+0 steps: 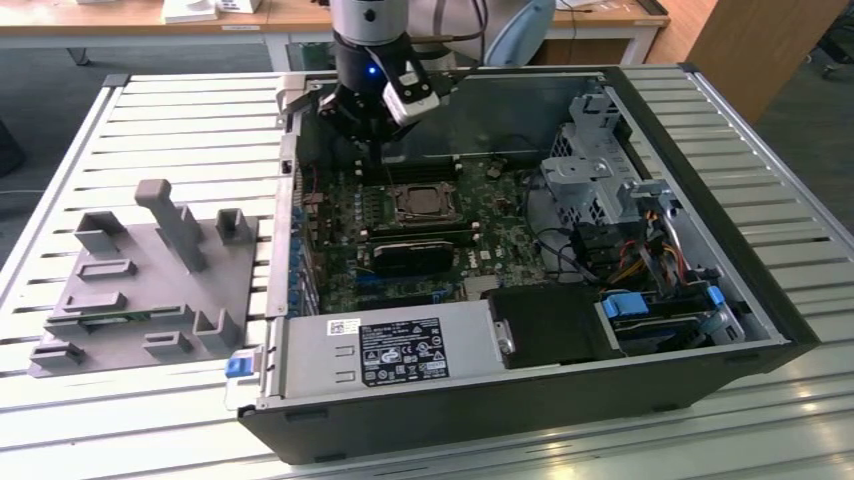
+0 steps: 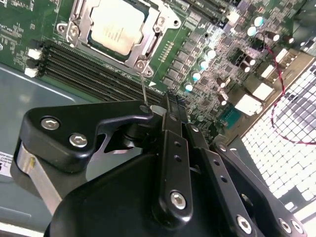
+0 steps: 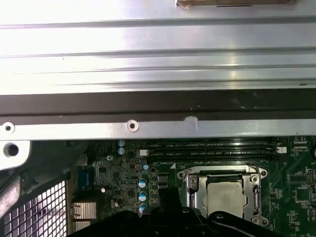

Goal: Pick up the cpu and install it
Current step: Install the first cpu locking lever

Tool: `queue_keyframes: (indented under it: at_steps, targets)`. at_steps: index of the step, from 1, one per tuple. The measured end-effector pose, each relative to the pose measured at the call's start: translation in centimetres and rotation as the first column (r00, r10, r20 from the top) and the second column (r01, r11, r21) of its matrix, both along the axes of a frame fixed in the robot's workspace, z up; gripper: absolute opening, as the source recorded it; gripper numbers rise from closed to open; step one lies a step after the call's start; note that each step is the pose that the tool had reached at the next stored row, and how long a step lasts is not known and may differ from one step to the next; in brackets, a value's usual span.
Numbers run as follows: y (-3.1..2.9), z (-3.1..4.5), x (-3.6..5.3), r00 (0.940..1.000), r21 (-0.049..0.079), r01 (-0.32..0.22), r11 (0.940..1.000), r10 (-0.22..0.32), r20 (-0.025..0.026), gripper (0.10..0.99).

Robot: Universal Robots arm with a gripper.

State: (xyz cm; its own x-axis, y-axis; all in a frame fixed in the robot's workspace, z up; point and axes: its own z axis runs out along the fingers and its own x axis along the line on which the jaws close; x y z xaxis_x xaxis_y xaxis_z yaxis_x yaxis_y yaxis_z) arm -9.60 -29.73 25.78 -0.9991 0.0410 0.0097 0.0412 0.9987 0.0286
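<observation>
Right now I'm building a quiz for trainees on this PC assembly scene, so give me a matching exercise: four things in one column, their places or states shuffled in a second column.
Things:
1. cpu
2. grey fixture tray
3. gripper
4. power supply

Places or states:
A. on the slatted table, at the exterior view's left of the computer case
B. seated in the motherboard socket
C. bears a white label, at the case's near edge in the exterior view
D. above the far part of the open case

Pairs: 1-B, 2-A, 3-D, 4-C
</observation>
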Motion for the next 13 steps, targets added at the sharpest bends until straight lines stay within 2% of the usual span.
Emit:
queue_keyframes:
  at_steps: [7,13]
  targets:
    - [0.75,-0.16,-0.03,1.0,0.0,0.0,1.0,0.0,0.0,0.106]
    - [0.99,-0.21,0.5,1.0,0.0,-0.003,1.0,0.003,-0.0001,0.106]
